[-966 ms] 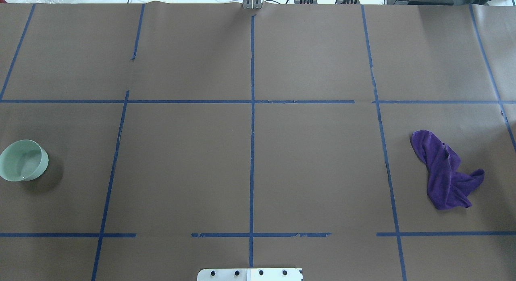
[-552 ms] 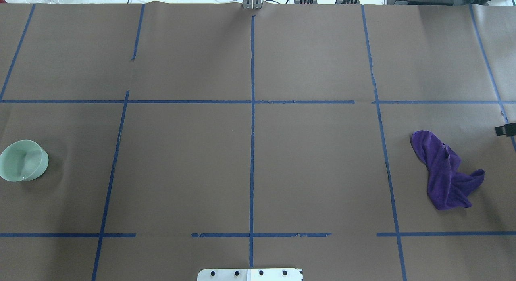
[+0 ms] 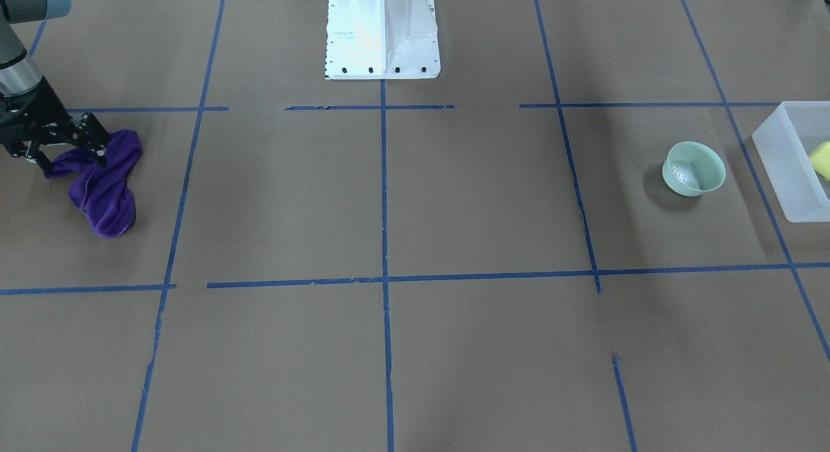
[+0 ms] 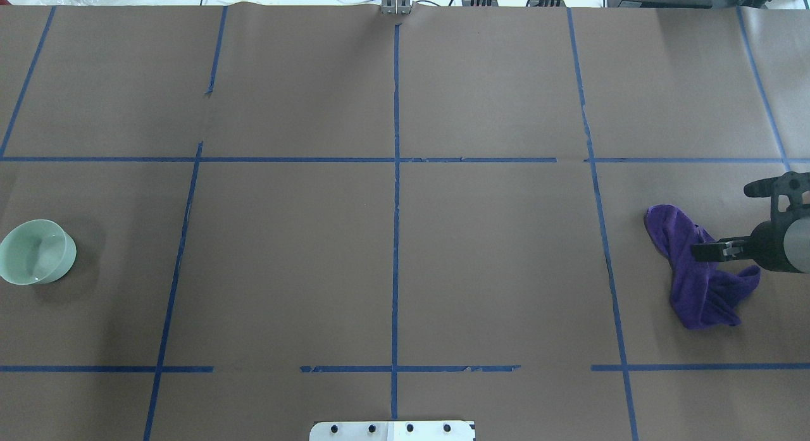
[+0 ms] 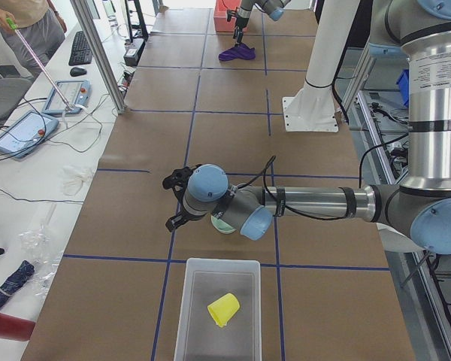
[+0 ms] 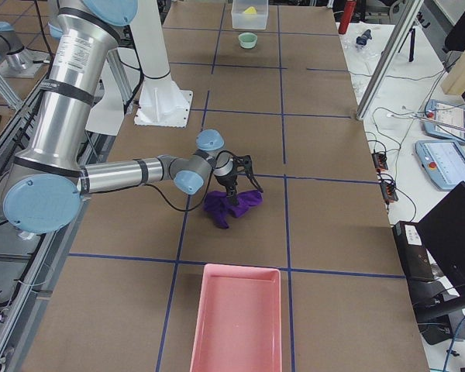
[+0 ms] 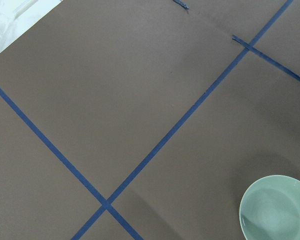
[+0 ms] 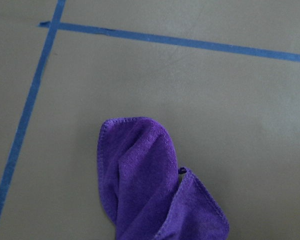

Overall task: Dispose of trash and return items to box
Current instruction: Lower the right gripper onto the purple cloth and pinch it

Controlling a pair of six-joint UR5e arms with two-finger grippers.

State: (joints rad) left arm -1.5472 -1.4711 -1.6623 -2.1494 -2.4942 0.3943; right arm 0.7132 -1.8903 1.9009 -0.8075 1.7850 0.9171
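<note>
The pale mint-green bowl (image 3: 694,168) stands upright on the brown table, also in the overhead view (image 4: 37,251) and the left wrist view (image 7: 275,210). The frosted box (image 3: 788,160) beside it holds the yellow cup (image 5: 224,309), lying on its side. My left gripper (image 5: 177,201) hovers near the bowl and shows only in the exterior left view, where it is open. My right gripper (image 3: 74,163) is open, its fingers hovering above the crumpled purple cloth (image 4: 696,289).
A pink tray (image 6: 239,325) lies at the table's right end, close to the cloth (image 6: 229,208). The white robot base (image 3: 381,30) stands at the table's near middle edge. Blue tape lines grid the brown paper.
My right arm has come in from the right edge and now sits over the purple cloth. The bowl and the cloth have not moved.
</note>
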